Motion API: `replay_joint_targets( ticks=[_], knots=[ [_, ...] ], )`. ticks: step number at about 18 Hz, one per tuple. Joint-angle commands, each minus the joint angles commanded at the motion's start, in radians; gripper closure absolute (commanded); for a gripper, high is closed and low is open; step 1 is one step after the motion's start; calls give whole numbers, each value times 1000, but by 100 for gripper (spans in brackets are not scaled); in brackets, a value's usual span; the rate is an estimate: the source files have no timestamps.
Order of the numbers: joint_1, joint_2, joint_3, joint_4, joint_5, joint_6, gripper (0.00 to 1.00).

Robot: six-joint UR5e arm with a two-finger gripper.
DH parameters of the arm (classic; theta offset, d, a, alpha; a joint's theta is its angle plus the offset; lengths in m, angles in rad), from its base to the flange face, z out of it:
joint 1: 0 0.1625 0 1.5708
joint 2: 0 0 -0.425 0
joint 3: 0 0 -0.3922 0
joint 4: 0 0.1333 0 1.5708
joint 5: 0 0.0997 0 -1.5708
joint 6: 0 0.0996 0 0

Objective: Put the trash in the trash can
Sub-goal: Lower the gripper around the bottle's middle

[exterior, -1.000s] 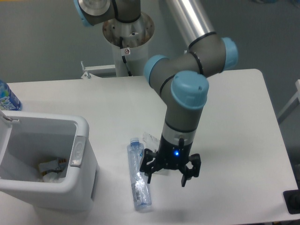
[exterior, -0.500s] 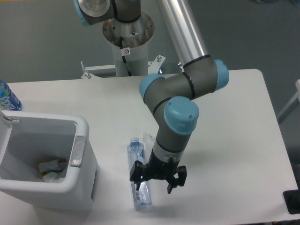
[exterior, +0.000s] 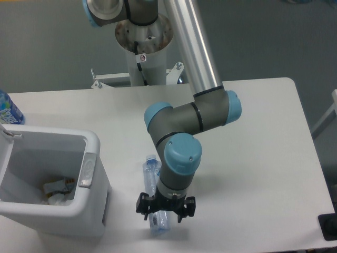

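While the bottle (exterior: 153, 196) lies flat on the white table (exterior: 263, 158) in the lower middle of the frame, you see only its blue cap end near the top and its clear bottom end, because the wrist covers the middle part. The gripper (exterior: 165, 209) stands directly over this bottle, and its two black fingers are spread, one on each side of the bottle body, not closed on it. You cannot tell if the fingers touch the plastic. The small packet is hidden behind the arm (exterior: 181, 121), so you cannot see its place. At the lower left stands the trash can (exterior: 89, 145), white with a grey tab on its rim, well apart from the bottle, and some crumpled pieces (exterior: 57, 191) lie inside it. At the left edge you see part of another bottle (exterior: 8, 109) with a blue label.
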Motion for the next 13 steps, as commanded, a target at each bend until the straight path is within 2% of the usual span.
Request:
replay_joint_targets(
  ticks=[3, 13],
  knots=[
    [-11, -25, 8, 8, 38, -3, 0],
    [-28, -55, 9, 15, 92, -5, 0]
  ],
)
